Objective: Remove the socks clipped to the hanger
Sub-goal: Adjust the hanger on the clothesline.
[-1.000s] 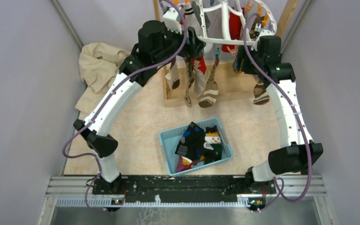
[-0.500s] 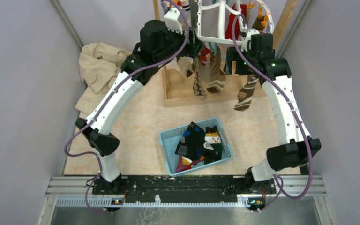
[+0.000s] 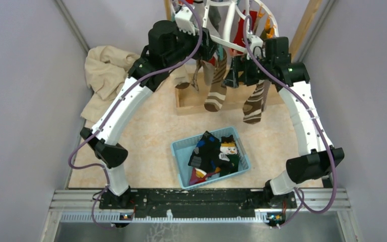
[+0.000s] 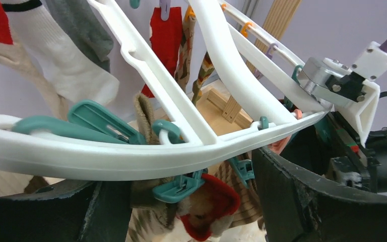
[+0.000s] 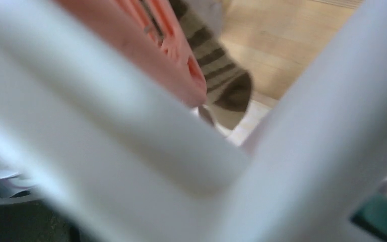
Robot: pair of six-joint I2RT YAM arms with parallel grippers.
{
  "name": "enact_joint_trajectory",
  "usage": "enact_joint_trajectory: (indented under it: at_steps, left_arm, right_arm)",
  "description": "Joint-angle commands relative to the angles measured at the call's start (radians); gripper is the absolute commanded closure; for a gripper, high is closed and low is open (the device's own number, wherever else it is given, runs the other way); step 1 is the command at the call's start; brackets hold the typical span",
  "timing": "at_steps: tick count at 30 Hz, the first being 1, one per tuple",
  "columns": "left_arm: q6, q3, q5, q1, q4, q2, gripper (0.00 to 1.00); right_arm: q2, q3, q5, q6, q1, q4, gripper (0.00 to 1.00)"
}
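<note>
The white plastic hanger, an oval frame with cross bars, hangs tilted at the far end of the table, between the two wrists and above the base of a light wooden stand. Socks dangle from its teal clips and from pink ones: two brown-striped socks hang lowest, with a red one and a white one farther back. The left gripper stands wide open beneath the near rim, which runs across both fingers, and grips nothing. The right gripper sits close against the frame's right side. Its own camera shows blurred white bars with a pink clip and a striped sock behind them, and how far it is open cannot be told. More socks lie heaped in a blue basket nearer the arms. A beige cloth lies crumpled at the far left.
</note>
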Motion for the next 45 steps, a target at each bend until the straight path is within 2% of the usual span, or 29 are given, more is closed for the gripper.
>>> enact_joint_trajectory:
  at_steps: [1, 10, 15, 20, 22, 27, 33, 35, 38, 42, 45]
  left_arm:
    - [-0.006, 0.002, 0.051, -0.016, 0.055, -0.031, 0.15]
    - [-0.005, -0.021, 0.053, -0.007, 0.054, -0.053, 0.15]
    - [-0.005, -0.043, 0.052, 0.0, 0.058, -0.071, 0.15]
    - [-0.005, -0.081, 0.069, 0.0, 0.061, -0.104, 0.13]
    - [-0.002, -0.109, 0.07, -0.001, 0.057, -0.127, 0.12]
    - [0.004, -0.17, 0.056, 0.0, 0.064, -0.163, 0.12]
    - [0.004, -0.201, 0.075, -0.001, 0.061, -0.193, 0.12]
    - [0.006, -0.209, 0.081, -0.001, 0.06, -0.208, 0.12]
    - [0.003, -0.22, 0.096, 0.0, 0.061, -0.224, 0.12]
    - [-0.001, -0.231, 0.115, 0.0, 0.061, -0.249, 0.12]
    - [-0.004, -0.243, 0.123, 0.0, 0.06, -0.274, 0.13]
  right_arm:
    - [-0.018, 0.014, -0.261, 0.033, 0.021, 0.189, 0.14]
    - [-0.052, -0.074, -0.481, 0.229, 0.007, 0.404, 0.14]
    - [-0.073, -0.047, -0.416, 0.214, 0.007, 0.36, 0.14]
    - [-0.139, -0.04, -0.199, 0.2, 0.008, 0.324, 0.15]
    - [-0.173, -0.061, -0.181, 0.199, 0.007, 0.345, 0.14]
    - [-0.214, -0.156, -0.442, 0.312, 0.007, 0.491, 0.14]
    - [-0.236, -0.306, -0.634, 0.462, 0.008, 0.68, 0.14]
    - [-0.245, -0.337, -0.654, 0.497, 0.007, 0.709, 0.15]
    - [-0.246, -0.346, -0.662, 0.497, 0.007, 0.682, 0.15]
    - [-0.214, -0.237, -0.463, 0.283, 0.007, 0.339, 0.16]
    - [-0.211, -0.225, -0.378, 0.231, 0.008, 0.247, 0.17]
